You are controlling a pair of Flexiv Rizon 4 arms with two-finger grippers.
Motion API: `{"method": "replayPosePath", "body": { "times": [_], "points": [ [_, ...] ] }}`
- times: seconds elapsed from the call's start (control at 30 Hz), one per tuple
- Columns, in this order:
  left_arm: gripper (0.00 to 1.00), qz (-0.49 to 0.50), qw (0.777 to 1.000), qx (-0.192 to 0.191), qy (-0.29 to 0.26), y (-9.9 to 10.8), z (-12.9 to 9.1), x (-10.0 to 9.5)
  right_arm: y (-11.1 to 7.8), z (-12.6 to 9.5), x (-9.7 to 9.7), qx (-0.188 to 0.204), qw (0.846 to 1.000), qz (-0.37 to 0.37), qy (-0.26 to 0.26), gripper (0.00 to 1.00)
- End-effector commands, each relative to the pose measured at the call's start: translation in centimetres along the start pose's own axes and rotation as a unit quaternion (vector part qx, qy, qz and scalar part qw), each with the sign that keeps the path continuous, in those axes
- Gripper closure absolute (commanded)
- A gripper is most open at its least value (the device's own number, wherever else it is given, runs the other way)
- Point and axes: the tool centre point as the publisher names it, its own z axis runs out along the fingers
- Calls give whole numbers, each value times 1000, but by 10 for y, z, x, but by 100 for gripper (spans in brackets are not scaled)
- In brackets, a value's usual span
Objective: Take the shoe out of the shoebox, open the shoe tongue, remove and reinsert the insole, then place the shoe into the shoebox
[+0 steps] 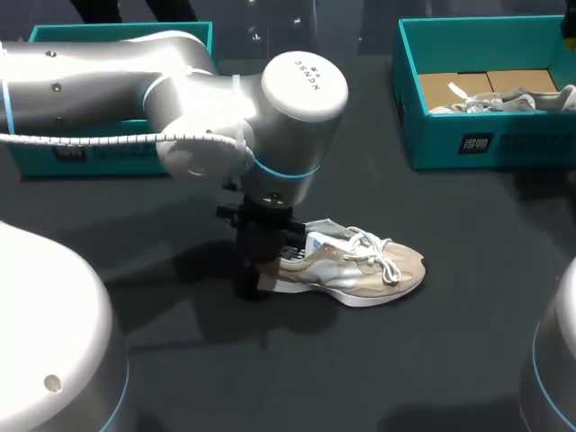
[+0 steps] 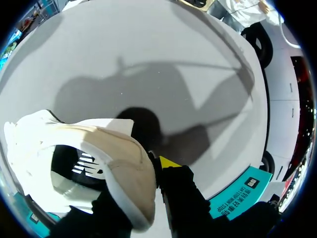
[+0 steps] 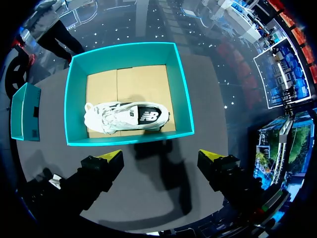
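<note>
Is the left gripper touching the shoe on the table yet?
Touching. The left wrist view shows the heel of the shoe wedged between the fingers of the left gripper, with the yellow-tipped one pressed against its outside.

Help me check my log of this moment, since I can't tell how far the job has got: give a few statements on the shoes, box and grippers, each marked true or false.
1. The beige shoe lies on the table, outside any box. True.
2. The right gripper holds a shoe. False: it is open and empty, with its fingers wide apart, short of the box.
3. The left gripper is at the beige shoe's heel. True.
4. The box ahead of the right gripper is empty. False: a white shoe lies in it.
5. The beige shoe has no laces. False: white laces show over its tongue.
</note>
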Motion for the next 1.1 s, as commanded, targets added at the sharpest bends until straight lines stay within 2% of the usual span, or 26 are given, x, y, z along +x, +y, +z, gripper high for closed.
{"method": "replayPosePath", "body": {
  "times": [0.03, 0.37, 0.4, 0.47, 0.5, 0.57, 0.6, 0.67, 0.83, 1.1],
  "points": [
    [100, -3, 1000, 1, 1, 0, 1, -7, -1, 0, 0, 0, 1000, 1, 0, 0],
    [100, -7, 1000, 8, 2, -4, 6, -12, -1, 0, 0, 0, 1000, 1, 0, 0],
    [95, -6, 1000, 9, 3, -4, 6, -12, -1, 0, 0, 0, 1000, 1, 0, 0],
    [67, -7, 1000, 10, 3, -4, 7, -12, -1, 0, 0, 0, 1000, 1, 0, 0],
    [62, -7, 1000, 10, 3, -4, 7, -12, -1, 0, 0, 0, 1000, 1, 0, 0],
    [38, -8, 1000, 11, 3, -4, 7, -12, -1, 0, 0, 0, 1000, 1, 0, 0],
    [29, -8, 1000, 11, 3, -4, 7, -12, -1, 0, 0, 0, 1000, 1, 0, 0],
    [17, -10, 1000, 12, 1, -3, 7, -12, -1, 0, 0, 0, 1000, 1, 0, 0],
    [0, -14, 1000, 12, -4, -4, 4, -10, -1, 0, 0, 0, 1000, 1, 0, 0],
    [0, -23, 999, 17, -38, -8, -15, -2, -1, 0, 0, 0, 1000, 1, 0, 0]
  ]
}}
